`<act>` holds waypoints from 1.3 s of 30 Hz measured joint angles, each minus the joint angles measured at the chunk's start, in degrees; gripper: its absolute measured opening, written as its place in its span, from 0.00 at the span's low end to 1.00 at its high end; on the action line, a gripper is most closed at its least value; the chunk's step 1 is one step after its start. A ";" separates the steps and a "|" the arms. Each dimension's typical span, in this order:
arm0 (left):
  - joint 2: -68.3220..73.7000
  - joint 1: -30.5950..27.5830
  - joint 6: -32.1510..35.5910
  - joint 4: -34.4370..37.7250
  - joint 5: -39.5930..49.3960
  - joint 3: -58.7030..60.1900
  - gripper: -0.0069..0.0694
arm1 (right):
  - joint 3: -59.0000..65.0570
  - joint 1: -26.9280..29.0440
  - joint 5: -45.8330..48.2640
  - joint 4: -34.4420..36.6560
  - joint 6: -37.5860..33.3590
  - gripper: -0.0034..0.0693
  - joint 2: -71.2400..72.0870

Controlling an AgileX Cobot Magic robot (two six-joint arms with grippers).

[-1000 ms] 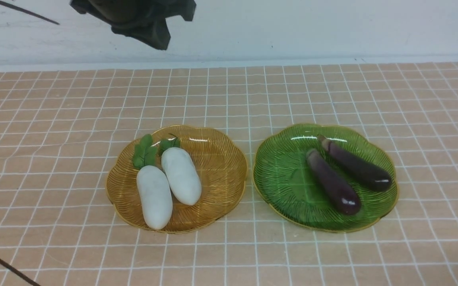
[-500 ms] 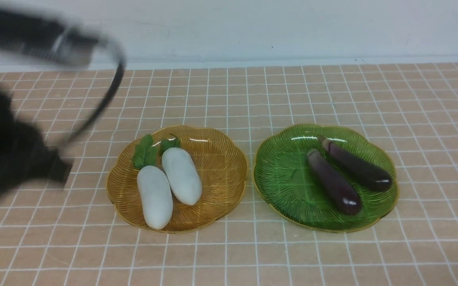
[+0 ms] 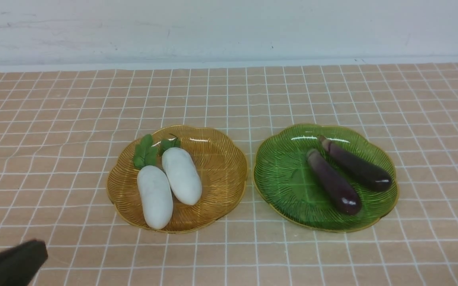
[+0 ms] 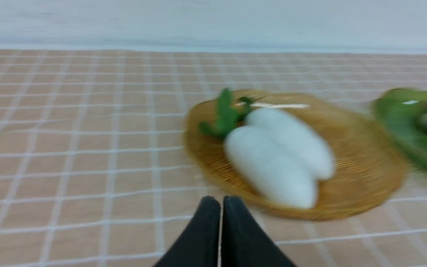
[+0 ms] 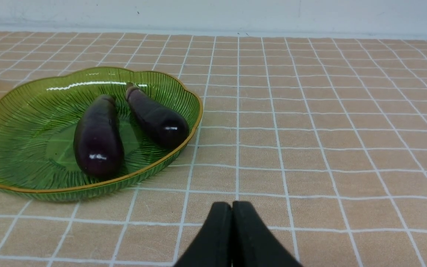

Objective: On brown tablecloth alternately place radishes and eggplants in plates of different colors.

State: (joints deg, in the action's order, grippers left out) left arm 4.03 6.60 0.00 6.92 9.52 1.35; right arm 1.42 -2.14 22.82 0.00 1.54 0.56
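Two white radishes [image 3: 155, 196] [image 3: 181, 175] lie side by side in the amber plate [image 3: 217, 159] on the brown tablecloth [image 3: 54, 119]. Two purple eggplants [image 3: 333, 182] [image 3: 356, 163] lie in the green plate [image 3: 280, 174] to its right. My left gripper [image 4: 220, 202] is shut and empty, low over the cloth, short of the amber plate [image 4: 365, 174]; a dark part of that arm [image 3: 10, 264] shows at the front left corner. My right gripper [image 5: 232, 207] is shut and empty, low over the cloth, short of the green plate [image 5: 20, 126] and off its right edge.
A white wall [image 3: 229, 28] runs along the far edge of the table. The cloth is slightly wrinkled at the left [image 3: 22, 155].
The left arm has swung from high at the back, down across the left side, to the front left corner. The plates, radishes and eggplants have not moved.
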 joint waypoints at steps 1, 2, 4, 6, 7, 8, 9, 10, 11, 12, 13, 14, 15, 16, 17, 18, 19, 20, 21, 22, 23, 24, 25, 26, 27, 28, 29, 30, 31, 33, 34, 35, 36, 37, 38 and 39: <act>-1.64 -1.54 0.40 -0.49 1.99 0.12 0.09 | 0.00 0.00 0.00 0.00 0.00 0.03 0.00; -3.03 -2.92 0.62 -1.27 4.35 0.14 0.09 | 0.00 0.00 0.00 0.00 0.00 0.03 0.00; -4.51 -5.71 0.79 -4.20 10.55 0.25 0.09 | 0.00 0.00 -0.05 0.00 0.00 0.03 0.00; -4.62 -6.08 0.79 -4.94 12.12 0.36 0.09 | 0.00 0.00 -0.05 0.00 0.00 0.03 0.00; -4.67 -6.08 0.84 -5.05 12.18 0.36 0.09 | 0.00 0.00 -0.05 0.00 0.00 0.03 0.00; -4.69 -6.08 0.84 -5.12 12.24 0.36 0.09 | 0.00 0.00 -0.05 0.00 0.00 0.03 0.00; -4.75 -5.96 0.84 -5.25 12.24 0.36 0.09 | 0.00 0.00 -0.05 0.00 0.00 0.03 0.00; -4.75 -5.89 0.84 -5.28 12.24 0.36 0.09 | 0.00 0.00 -0.05 0.00 0.00 0.03 0.00; -4.75 -5.65 0.84 -5.32 12.24 0.36 0.09 | 0.00 0.00 -0.05 0.00 0.00 0.03 0.00; -4.75 -5.49 0.84 -5.34 12.24 0.36 0.09 | 0.00 0.00 -0.05 0.00 0.00 0.03 0.00; -4.75 -5.42 0.84 -5.40 12.24 0.36 0.09 | 0.00 0.00 -0.05 0.00 0.00 0.03 0.00; -4.75 -5.38 0.84 -5.42 12.24 0.36 0.09 | 0.00 0.00 -0.05 0.00 0.00 0.03 0.00; -4.75 -5.38 0.84 -5.47 12.24 0.36 0.09 | 0.00 0.00 -0.05 0.00 0.00 0.03 0.00; -4.75 -5.38 0.84 -5.47 12.24 0.36 0.09 | 0.00 0.00 -0.05 0.00 0.00 0.03 0.00; -4.75 -5.38 0.84 -5.47 12.24 0.36 0.09 | 0.00 0.00 -0.05 0.00 0.00 0.03 0.00; -4.75 -5.38 0.84 -5.47 12.24 0.36 0.09 | 0.00 0.00 -0.05 0.00 0.00 0.03 0.00; -4.75 -5.38 0.84 -5.47 12.24 0.36 0.09 | 0.00 0.00 -0.05 0.00 0.00 0.03 0.00; -4.75 -5.38 0.84 -5.47 12.24 0.36 0.09 | 0.00 0.00 -0.05 0.00 0.00 0.03 0.00; -4.75 -5.38 0.84 -5.47 12.24 0.36 0.09 | 0.00 0.00 -0.05 0.00 0.00 0.03 0.00; -4.75 -5.38 0.84 -5.47 12.24 0.36 0.09 | 0.00 0.00 -0.05 0.00 0.00 0.03 0.00; -4.75 -5.38 0.84 -5.47 12.24 0.36 0.09 | 0.00 0.00 -0.05 0.00 0.00 0.03 0.00; -4.75 -5.38 0.84 -5.47 12.24 0.36 0.09 | 0.00 0.00 -0.05 0.00 0.00 0.03 0.00; -4.75 -5.38 0.84 -5.47 12.24 0.36 0.09 | 0.00 0.00 -0.05 0.00 0.00 0.03 0.00; -4.75 -5.38 0.84 -5.47 12.24 0.36 0.09 | 0.00 0.00 -0.05 0.00 0.00 0.03 0.00; -4.75 -5.38 0.84 -5.47 12.24 0.36 0.09 | 0.00 0.00 -0.05 0.00 0.00 0.03 0.00; -4.75 -5.38 0.84 -5.47 12.24 0.36 0.09 | 0.00 0.00 -0.05 0.00 0.00 0.03 0.00; -4.75 -5.38 0.84 -5.47 12.24 0.36 0.09 | 0.00 0.00 -0.05 0.00 0.00 0.03 0.00; -4.75 -5.38 0.89 -5.47 12.24 0.36 0.09 | 0.00 0.00 -0.05 0.00 0.00 0.03 0.00; -4.75 -5.38 0.89 -5.47 12.24 0.36 0.09 | 0.00 0.00 -0.05 0.00 0.00 0.03 0.00; -4.75 -5.38 0.89 -5.47 12.24 0.36 0.09 | 0.00 0.00 -0.05 0.00 0.00 0.03 0.00; -4.75 -5.38 0.89 -5.47 12.24 0.36 0.09 | 0.00 0.00 -0.05 0.00 0.00 0.03 0.00; -4.75 -5.38 0.89 -5.47 12.24 0.36 0.09 | 0.00 0.00 -0.05 0.00 0.00 0.03 0.00; -4.75 -5.38 0.95 -5.47 12.24 0.36 0.09 | 0.00 0.00 -0.05 0.00 0.00 0.03 0.00; -4.75 -5.38 0.95 -5.47 12.24 0.36 0.09 | 0.00 0.00 -0.05 0.00 0.00 0.03 0.00; -4.75 -5.38 0.95 -5.47 12.24 0.36 0.09 | 0.00 0.00 -0.05 0.00 0.00 0.02 0.00; -4.75 -5.38 0.99 -5.47 12.24 0.36 0.09 | 0.00 0.00 -0.05 0.00 0.00 0.02 0.00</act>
State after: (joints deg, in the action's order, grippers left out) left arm -0.72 1.22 0.99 1.45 21.76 1.71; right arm 1.42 -2.14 22.77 0.00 1.54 0.56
